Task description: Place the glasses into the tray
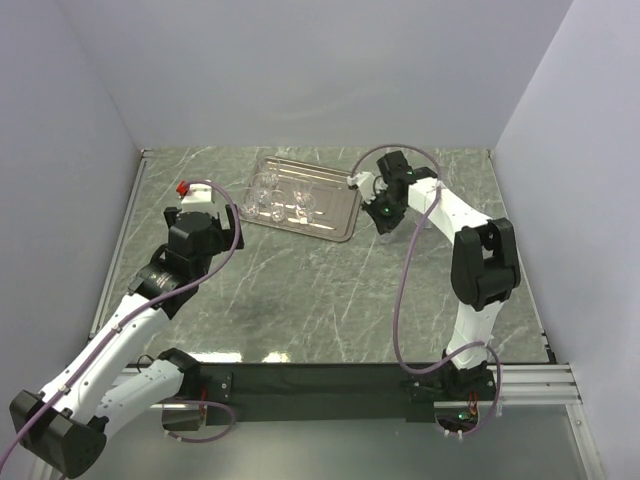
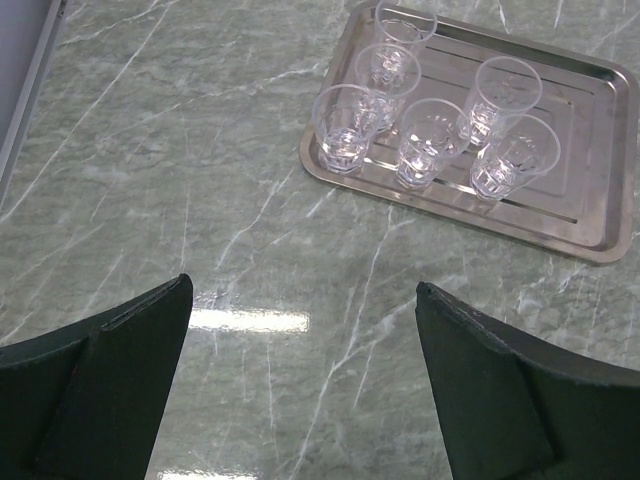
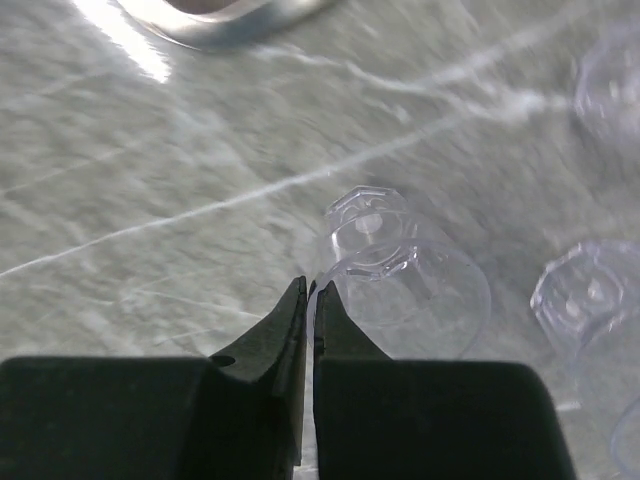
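The silver tray [image 1: 335, 222] lies at the back of the table and holds several clear glasses [image 1: 268, 195] standing upright. The left wrist view shows the same glasses [image 2: 430, 140] grouped on the tray [image 2: 590, 215]. My right gripper [image 3: 311, 285] is shut, with the thin rim of a clear glass [image 3: 400, 265] pinched between its fingers. It hangs just right of the tray [image 1: 368, 190]. My left gripper [image 2: 302, 285] is open over bare marble, short of the tray's near left corner, with nothing between its fingers [image 2: 470, 340].
More loose clear glasses [image 3: 590, 300] lie on the marble to the right of the held one, another [image 3: 615, 80] farther back. A rounded tray corner [image 3: 225, 20] shows at the top of the right wrist view. White walls enclose the table on three sides.
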Motion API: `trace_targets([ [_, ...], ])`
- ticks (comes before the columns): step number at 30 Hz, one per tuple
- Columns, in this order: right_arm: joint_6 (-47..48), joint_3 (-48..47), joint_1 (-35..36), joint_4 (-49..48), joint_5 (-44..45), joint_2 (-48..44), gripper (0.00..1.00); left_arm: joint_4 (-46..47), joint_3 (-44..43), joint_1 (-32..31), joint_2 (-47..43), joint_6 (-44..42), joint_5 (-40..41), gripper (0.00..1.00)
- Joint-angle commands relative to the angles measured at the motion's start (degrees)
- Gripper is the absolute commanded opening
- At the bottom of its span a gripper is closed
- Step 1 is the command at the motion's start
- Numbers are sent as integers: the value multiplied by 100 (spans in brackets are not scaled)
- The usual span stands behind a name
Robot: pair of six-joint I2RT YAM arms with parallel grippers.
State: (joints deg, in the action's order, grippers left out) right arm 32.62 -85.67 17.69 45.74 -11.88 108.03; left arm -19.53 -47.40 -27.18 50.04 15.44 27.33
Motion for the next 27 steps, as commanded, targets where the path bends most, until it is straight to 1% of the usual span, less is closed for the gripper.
trace_targets([
  [1,420,-608,242,76,-288,-283,0,230,20,28,-135,-111,141,99],
  [7,429,-1750,533,76,-157,332,0,257,46,28,-126,-129,220,99],
  [13,298,-3323,788,208,45,1657,0,292,73,37,-91,-155,334,99],
  [17,253,-4157,929,85,221,2195,0,327,90,81,-74,-164,334,100],
  [19,297,-4309,1043,6,352,2388,1,336,90,90,-47,-173,308,99],
  [20,376,-4353,1165,-186,527,2468,3,336,99,99,-21,-173,264,99],
  [25,473,-4169,1307,-591,731,2521,8,344,82,125,-12,-173,220,99],
  [27,499,-4177,1368,-636,879,2609,8,345,90,143,-38,-164,203,100],
])
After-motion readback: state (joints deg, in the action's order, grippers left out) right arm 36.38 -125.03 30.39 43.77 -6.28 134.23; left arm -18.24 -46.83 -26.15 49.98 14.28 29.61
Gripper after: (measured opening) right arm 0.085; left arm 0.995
